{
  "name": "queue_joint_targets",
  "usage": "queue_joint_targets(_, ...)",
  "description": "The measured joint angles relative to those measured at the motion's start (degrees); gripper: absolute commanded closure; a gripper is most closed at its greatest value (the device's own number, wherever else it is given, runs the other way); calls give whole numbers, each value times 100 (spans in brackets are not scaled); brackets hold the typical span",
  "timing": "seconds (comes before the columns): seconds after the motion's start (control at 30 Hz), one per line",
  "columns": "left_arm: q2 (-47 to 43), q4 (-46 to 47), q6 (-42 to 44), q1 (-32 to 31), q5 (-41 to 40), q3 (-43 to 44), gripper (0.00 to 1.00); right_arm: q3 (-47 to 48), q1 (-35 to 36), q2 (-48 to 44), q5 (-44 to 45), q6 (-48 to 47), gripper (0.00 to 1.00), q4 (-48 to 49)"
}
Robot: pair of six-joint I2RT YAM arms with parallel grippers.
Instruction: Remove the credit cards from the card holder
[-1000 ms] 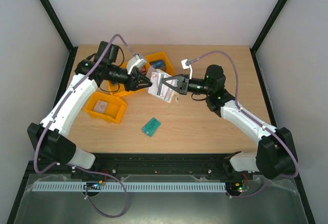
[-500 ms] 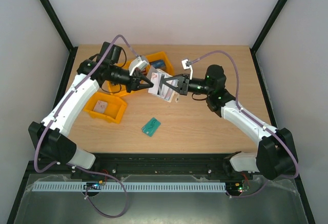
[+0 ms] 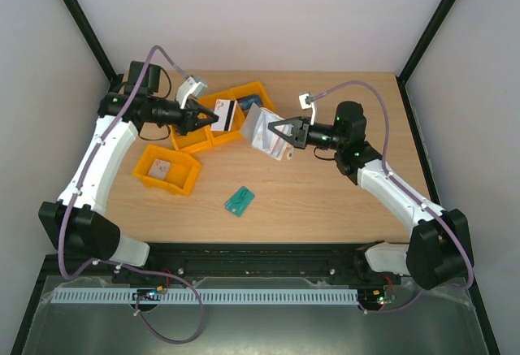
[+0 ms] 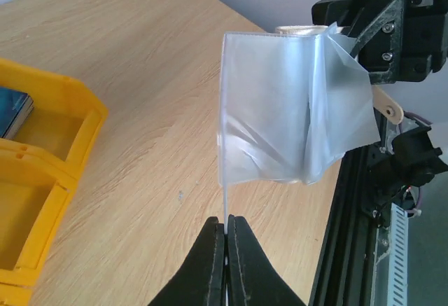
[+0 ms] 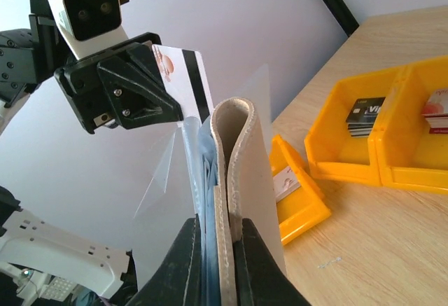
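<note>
Pinching a thin white plastic credit card with a black magnetic stripe by one edge, the left gripper holds it between fully closed jaws above the joined yellow plastic bins, a hold that looks meant to carry the card down for a drop there. Facing it, just beyond the card's free edge, the right gripper is clamped tight on the leaves of the small beige fold-over card holder. It keeps the holder off the wooden table with its clear plastic pockets fanned toward the left gripper, probably so the contents can be drawn straight out. From overhead the card appears clear of the holder; the wrist views cannot confirm the gap. Whether more cards sit in the pockets is hard to tell. A dark card lies in the bin compartment beyond the left gripper's fingertips, and a teal card rests on the table well short of both grippers, toward the arms' bases.
</note>
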Motion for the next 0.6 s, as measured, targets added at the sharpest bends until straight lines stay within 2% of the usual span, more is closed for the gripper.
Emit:
queue_joint_targets(0.13, -35, 4, 72, 24, -179, -33, 98, -9, 4, -42, 0, -57, 98, -151)
queue_joint_targets(0.23, -74, 4, 116, -31, -765, -11, 98, -9, -2, -74, 44, -122, 98, -271)
queue_joint_targets(0.33, -81, 11, 251, -232, -2197, 118, 98, -9, -31, -79, 103, -166, 98, -393)
queue_joint_targets(0.47, -96, -7, 662, -960, -4649, 138, 98, -9, -63, -81, 221, -245, 98, -573)
queue_joint_targets(0.6, -269, 114, 1152, -1622, -6850, -358, 98, -4, -90, -83, 332, -337, 98, -745)
